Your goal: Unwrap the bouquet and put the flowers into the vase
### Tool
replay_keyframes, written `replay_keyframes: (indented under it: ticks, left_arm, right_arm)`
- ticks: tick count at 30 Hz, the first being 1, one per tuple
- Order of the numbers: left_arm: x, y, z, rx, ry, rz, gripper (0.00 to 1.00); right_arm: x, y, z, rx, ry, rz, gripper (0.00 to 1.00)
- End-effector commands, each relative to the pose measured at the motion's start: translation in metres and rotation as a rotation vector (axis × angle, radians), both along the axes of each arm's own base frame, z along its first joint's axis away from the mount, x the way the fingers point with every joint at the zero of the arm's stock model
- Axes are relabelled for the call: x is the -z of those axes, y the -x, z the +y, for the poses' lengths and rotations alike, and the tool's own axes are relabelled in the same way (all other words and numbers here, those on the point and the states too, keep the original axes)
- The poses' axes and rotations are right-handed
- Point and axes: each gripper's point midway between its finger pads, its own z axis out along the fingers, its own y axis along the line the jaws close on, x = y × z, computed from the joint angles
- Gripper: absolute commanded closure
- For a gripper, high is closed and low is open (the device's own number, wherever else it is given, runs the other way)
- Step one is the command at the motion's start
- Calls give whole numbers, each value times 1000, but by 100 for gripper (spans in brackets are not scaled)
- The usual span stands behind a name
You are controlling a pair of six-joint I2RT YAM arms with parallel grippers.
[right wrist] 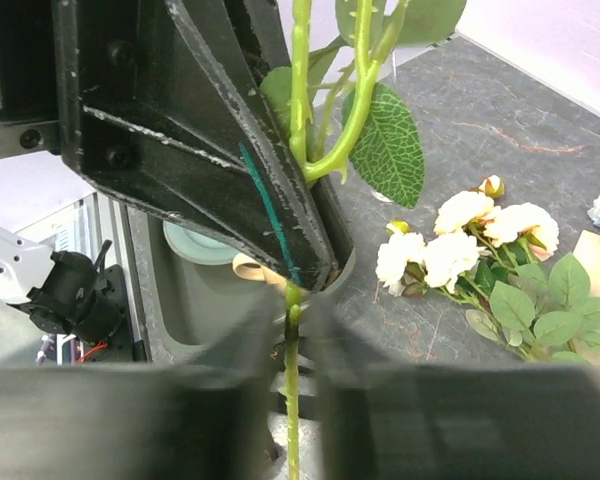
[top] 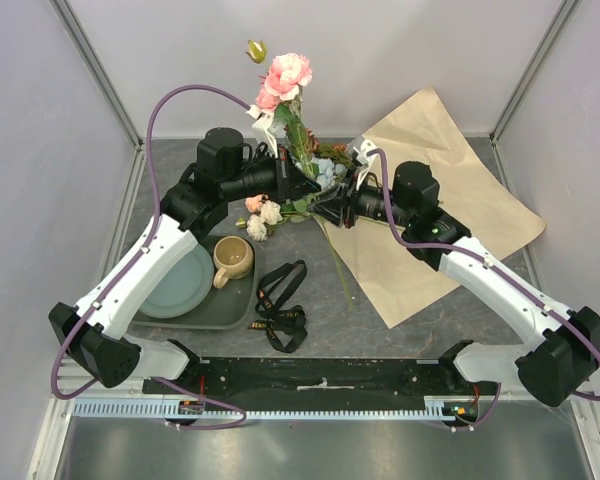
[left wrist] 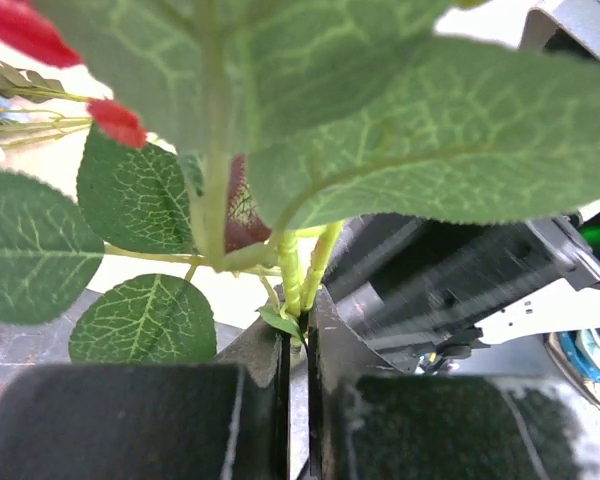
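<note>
The right gripper (right wrist: 292, 325) is opening around a green stem (right wrist: 291, 400) low down. Just above it the left gripper (left wrist: 298, 335) is pressed tight on the same stem, its pink rose (top: 288, 72) standing high over both. Cream flowers (right wrist: 450, 245) lie on the table (right wrist: 500, 110) below the left gripper.

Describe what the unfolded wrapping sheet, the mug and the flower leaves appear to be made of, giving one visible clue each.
Wrapping sheet: kraft-type paper; matte tan, thin, lying flat with crisp edges.
Mug: probably glazed ceramic; smooth tan surface, thick rim.
Flower leaves: likely fabric or plastic; even, printed-looking veins on a glossy, moulded-looking flower stem.
</note>
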Motion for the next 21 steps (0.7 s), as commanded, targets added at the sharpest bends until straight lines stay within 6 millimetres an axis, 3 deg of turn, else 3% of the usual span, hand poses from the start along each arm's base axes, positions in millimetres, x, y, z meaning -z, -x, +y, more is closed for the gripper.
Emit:
replay_keyframes:
  ticks: [1,2,3,6,7,8,13,14,16,17,19,20,21]
  left_arm:
    - [-27,2,13,0,-37,-163,98]
    - [-35,2,18,-16,-48,-196,98]
    - [-42,3,25,-32,-76,-252,98]
    - [-56,-5,52,-139,-178,-334,98]
    - [-70,-8,65,-205,-200,-374,98]
    - [-68,-8,74,-232,-241,-372,98]
    - [-103,-35,140,-533,-406,-461,98]
    - [-122,-39,147,-579,-398,-489,98]
    - [-140,-46,165,-655,-421,-517,98]
    - [-161,-50,176,-726,-409,-545,98]
    - [-182,-56,195,-811,-410,-576,98]
    - [-206,-51,208,-873,-380,-612,98]
    - [-209,-59,211,-894,-399,-623,98]
  right_arm:
    - [-43,-3,0,43,-72,-70,43]
    - [-44,-9,-3,86,-75,-57,24]
    - [-43,-10,-5,97,-68,-41,13]
    - [-49,-7,-13,132,-68,-29,7]
    - [-49,-6,-17,154,-65,-24,5]
    - [-50,-7,-23,188,-65,-23,2]
    - [-47,2,-63,352,-45,-35,2]
    - [-46,5,-67,355,-39,-38,2]
    - [-38,12,-73,359,-22,-31,2]
    - [-36,14,-75,359,-16,-29,2]
    - [-29,18,-78,358,12,-20,2]
    - [-26,19,-78,356,24,-19,2]
    - [-23,20,-80,354,43,-21,2]
